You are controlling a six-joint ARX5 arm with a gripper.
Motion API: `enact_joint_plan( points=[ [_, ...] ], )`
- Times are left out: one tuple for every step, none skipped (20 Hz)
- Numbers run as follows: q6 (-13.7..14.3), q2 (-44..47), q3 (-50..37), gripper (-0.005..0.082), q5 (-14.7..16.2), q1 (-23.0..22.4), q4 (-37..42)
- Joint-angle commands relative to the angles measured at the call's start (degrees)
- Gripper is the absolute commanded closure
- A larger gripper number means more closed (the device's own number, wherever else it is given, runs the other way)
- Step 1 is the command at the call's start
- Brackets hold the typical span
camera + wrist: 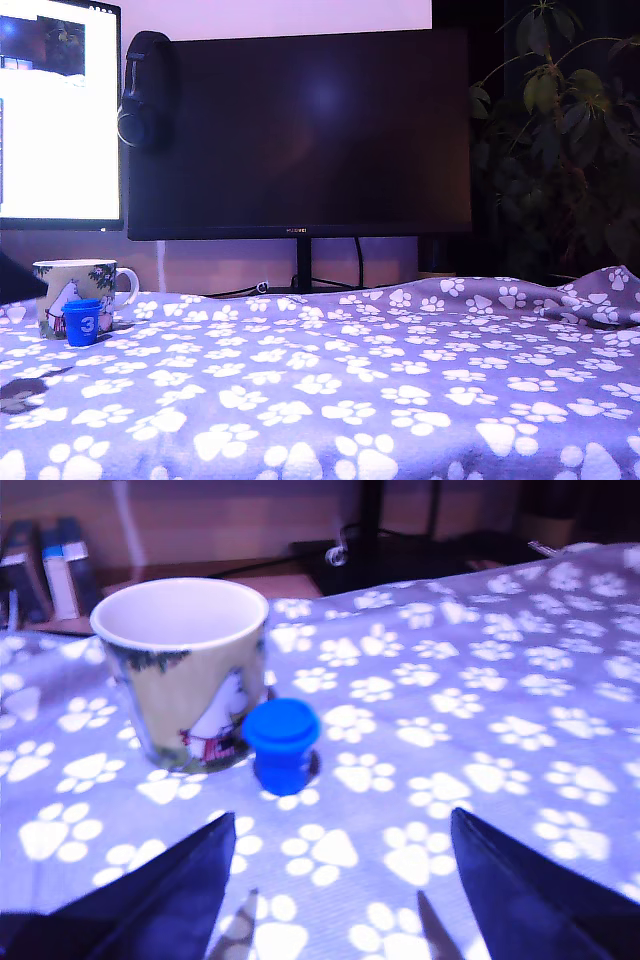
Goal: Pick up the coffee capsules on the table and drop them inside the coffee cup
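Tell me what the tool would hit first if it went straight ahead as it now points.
Probably the small blue plastic coffee capsule, standing on the paw-print cloth between the open fingers' line; the printed ceramic cup sits just beside it. Depth is uncertain.

Your gripper (335, 880) hangs low over the table (520, 730), its two dark fingers (170, 890) spread wide apart with nothing between them. In the wrist view both fingers taper inward from the frame's corners. In the exterior view you see only a dark sliver of the arm (15, 278) at the exterior view's left edge.
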Motion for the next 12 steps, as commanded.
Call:
enact_joint_plan(
  points=[
    [-0.76,3.02,1.05,0.0146,-0.31,-0.20,2.03],
    [-0.79,4.42,1.68,0.0146,-0.28,-0.24,2.69],
    [-0.79,5.88,2.45,0.0146,-0.31,-0.46,3.28],
    [-0.79,7.30,3.39,0.0146,-0.26,-0.57,3.56],
    [-0.76,8.59,4.35,0.0146,-0.22,-0.72,3.58],
    [-0.76,9.88,5.33,0.0146,-0.22,-0.96,3.61],
    [-0.76,11.06,6.21,0.0146,-0.20,-1.31,3.69],
    [-0.76,12.22,7.08,0.0146,-0.22,-1.64,3.89],
    [-0.76,13.33,8.00,0.0146,-0.22,-1.90,3.98],
    [-0.76,14.45,8.92,0.0146,-0.24,-2.25,4.07],
    [-0.76,15.54,9.84,0.0146,-0.26,-2.51,4.15],
    [-0.79,16.59,10.69,0.0146,-0.33,-2.80,4.15]
  ],
)
